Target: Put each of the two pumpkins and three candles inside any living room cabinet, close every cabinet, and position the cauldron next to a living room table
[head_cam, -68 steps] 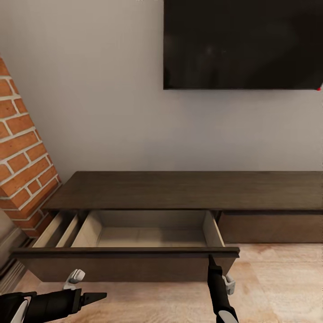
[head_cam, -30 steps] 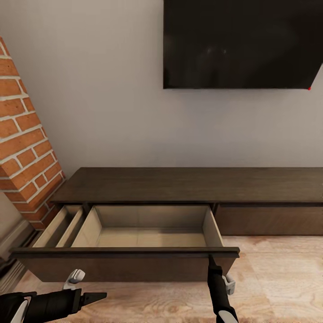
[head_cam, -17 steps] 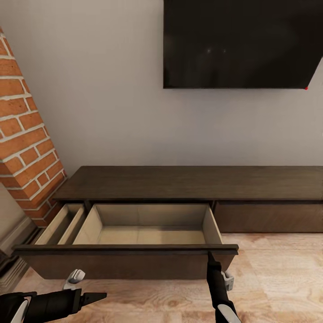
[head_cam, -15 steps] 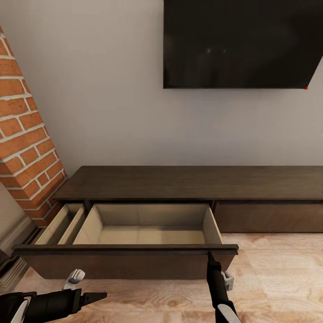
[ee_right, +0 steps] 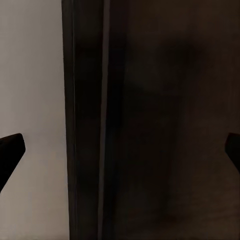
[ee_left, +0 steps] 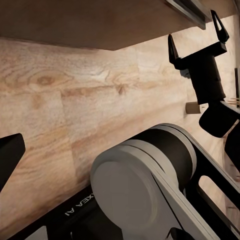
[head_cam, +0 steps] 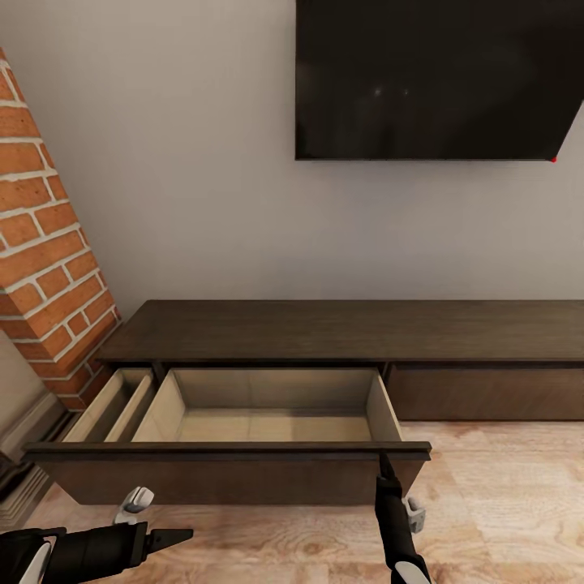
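**Drawer out, both grippers at its front**

At the far left of the head view stands a brick column (head_cam: 45, 259), its foot close to the end of the cabinet (head_cam: 349, 331). The left gripper (head_cam: 174, 535) lies low and level over the wooden floor (head_cam: 503, 511), pointing sideways toward the robot's right. It sits just in front of the pulled-out drawer (head_cam: 259, 414) and below its dark front panel, touching nothing. In the head view its tip looks like a single narrow point, but the left wrist view shows one dark fingertip (ee_left: 10, 152) at the frame edge with only bare floor ahead of it, so the jaws stand wide apart and hold nothing.

Beyond the left gripper the drawer's pale beige interior is exposed, a narrow side compartment beside a wide main one. The cabinet's dark top runs behind it along the grey wall, under a black screen (head_cam: 438, 77).

Further right, the right gripper (head_cam: 383, 464) points up at the drawer front (head_cam: 227, 474) near its right end, its tip meeting the panel's top lip. The right wrist view shows two fingertips (ee_right: 11, 145) far apart at opposite frame edges, with the panel's dark edge running between them; whether they touch the panel cannot be told. To the right of this gripper the cabinet's other front sits flush and shut.
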{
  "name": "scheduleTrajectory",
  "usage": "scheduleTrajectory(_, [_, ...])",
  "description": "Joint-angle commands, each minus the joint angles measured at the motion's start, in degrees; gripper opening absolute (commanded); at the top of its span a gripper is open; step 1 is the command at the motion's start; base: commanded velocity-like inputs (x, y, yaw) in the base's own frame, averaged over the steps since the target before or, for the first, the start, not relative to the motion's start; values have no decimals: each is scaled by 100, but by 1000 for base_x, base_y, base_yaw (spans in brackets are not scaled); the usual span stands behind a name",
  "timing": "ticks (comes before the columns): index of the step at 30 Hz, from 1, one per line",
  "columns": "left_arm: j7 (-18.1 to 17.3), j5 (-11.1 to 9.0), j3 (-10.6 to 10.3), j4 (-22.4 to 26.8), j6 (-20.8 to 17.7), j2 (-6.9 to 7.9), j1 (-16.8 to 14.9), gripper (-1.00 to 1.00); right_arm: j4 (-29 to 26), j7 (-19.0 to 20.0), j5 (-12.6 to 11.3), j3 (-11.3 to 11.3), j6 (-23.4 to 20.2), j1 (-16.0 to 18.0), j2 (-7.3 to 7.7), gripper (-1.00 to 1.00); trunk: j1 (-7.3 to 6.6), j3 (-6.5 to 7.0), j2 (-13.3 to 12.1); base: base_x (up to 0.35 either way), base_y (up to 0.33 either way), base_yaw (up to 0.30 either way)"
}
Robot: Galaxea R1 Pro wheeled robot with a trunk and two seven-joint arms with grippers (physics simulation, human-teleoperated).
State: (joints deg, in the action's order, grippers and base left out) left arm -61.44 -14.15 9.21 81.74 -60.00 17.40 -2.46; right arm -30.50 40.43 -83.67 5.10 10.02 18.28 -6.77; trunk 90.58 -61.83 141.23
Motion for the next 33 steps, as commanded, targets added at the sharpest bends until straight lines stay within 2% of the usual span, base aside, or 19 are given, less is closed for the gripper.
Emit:
scheduleTrajectory(1, [-2,3,-2,0,0,0,0,100,0,0,0,0,0,0,0,100,0,0,0,-43,0,0])
scheduleTrajectory(6, [0,4,-6,0,0,0,0,100,0,-27,28,-10,-45,0,17,100,0,0,0,-222,0,0])
scheduleTrajectory(10, [-2,2,4,0,0,0,0,100,-5,-68,38,-34,-243,0,127,100,0,0,0,-173,0,0])
scheduleTrajectory(13, [-6,0,17,0,0,0,0,100,-3,-70,32,-63,-698,-4,215,100,0,0,0,-38,0,0])
scheduleTrajectory(18, [-8,-6,18,0,0,-5,0,100,96,-154,48,-58,-1587,-8,264,100,-22,18,-40,-9,0,0])
scheduleTrajectory(22, [-9,-13,11,0,0,-8,0,100,403,-344,52,-40,-1903,-43,283,100,-110,90,-201,-2,0,0])
scheduleTrajectory(24, [-12,-14,7,0,0,-8,0,100,461,-371,50,-39,-1973,-64,337,100,-154,126,-281,0,0,0])
scheduleTrajectory(28, [-24,-17,0,0,0,-9,0,100,522,-390,58,-79,-2565,-69,735,100,-242,197,-441,0,0,0])
scheduleTrajectory(31, [-26,-17,-5,0,0,-9,0,100,532,-391,91,-87,-3206,-91,893,100,-307,251,-561,0,0,0])
scheduleTrajectory(33, [-26,-17,-6,0,0,-9,0,100,557,-394,105,-94,-3448,-130,994,100,-351,287,-642,0,0,0])
